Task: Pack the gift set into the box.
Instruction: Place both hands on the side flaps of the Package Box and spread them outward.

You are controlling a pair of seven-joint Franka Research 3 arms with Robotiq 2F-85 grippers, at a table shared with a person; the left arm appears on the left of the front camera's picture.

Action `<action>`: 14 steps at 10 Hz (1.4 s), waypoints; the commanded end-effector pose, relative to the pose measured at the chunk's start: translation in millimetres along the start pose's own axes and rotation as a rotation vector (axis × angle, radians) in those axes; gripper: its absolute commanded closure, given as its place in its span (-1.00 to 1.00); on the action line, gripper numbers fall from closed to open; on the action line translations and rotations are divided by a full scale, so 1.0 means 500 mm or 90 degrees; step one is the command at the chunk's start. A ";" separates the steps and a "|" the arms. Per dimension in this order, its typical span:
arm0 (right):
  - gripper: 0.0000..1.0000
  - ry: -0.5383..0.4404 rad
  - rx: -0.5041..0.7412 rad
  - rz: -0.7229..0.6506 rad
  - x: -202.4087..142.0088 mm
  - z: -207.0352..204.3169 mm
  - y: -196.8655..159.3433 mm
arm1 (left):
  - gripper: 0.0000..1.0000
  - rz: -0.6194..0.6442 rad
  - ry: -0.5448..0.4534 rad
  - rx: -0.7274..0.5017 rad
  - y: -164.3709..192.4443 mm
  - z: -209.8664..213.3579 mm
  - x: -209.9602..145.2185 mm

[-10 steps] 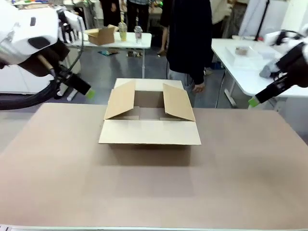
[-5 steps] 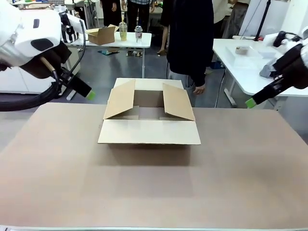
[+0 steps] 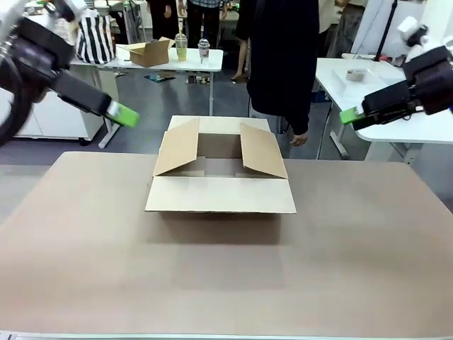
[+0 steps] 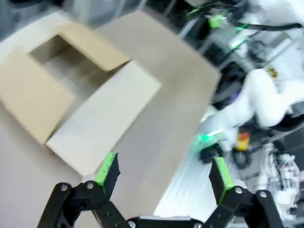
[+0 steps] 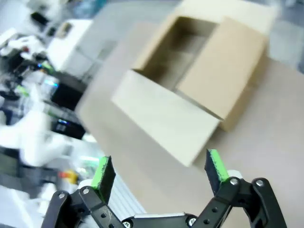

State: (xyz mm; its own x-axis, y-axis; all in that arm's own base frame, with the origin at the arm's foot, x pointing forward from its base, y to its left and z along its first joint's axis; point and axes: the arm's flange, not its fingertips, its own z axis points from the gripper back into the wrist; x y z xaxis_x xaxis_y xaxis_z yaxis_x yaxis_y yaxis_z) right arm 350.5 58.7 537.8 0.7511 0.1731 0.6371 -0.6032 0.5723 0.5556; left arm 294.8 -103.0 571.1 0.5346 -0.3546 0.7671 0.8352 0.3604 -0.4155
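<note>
Now both arms have lifted higher, the left fingers point(image 3: 122, 113) and right fingers point(image 3: 352, 115) spread wide and empty, while the box point(image 3: 221, 177) sits flaps-open mid-worktop point(image 3: 226, 283), apparently nothing inside, so I'd say packing hasn't started.

The left claw point(image 4: 165, 171) rises from the bottom edge, its black fingers spread wide apart, and nothing lies between the green pads point(image 4: 108, 168). Beyond it, the large plain brown cardboard box point(image 4: 80, 95) sits on the tan bench point(image 4: 183, 90) with its side flaps leaning inward, showing the bare inside. The nearest flap lies flat, pointing toward the claw. To the right, past the bench's edge, stands a white robot arm point(image 4: 259, 97). The whole view is blurred.
</note>
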 end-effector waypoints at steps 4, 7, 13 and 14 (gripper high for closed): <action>-1.00 -0.140 0.324 -0.309 -0.002 -0.001 -0.090 | -1.00 0.147 -0.154 -0.102 0.043 0.015 -0.150; -1.00 -0.114 0.324 -0.255 -0.009 0.018 -0.083 | -1.00 0.170 -0.162 -0.102 0.110 0.079 -0.053; -1.00 -0.114 0.324 -0.255 -0.009 0.018 -0.083 | -1.00 0.170 -0.162 -0.102 0.110 0.079 -0.053; -1.00 -0.114 0.324 -0.255 -0.009 0.018 -0.083 | -1.00 0.170 -0.162 -0.102 0.110 0.079 -0.053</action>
State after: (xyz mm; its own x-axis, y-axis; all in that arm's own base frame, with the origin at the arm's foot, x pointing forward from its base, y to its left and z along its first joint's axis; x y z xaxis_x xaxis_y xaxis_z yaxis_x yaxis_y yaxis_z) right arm 366.8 24.8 512.9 0.9237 -0.1276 0.3612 -0.3460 0.1263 0.9297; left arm 318.6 -36.4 548.4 0.7213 -0.0436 0.6912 0.6725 0.2830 -0.6839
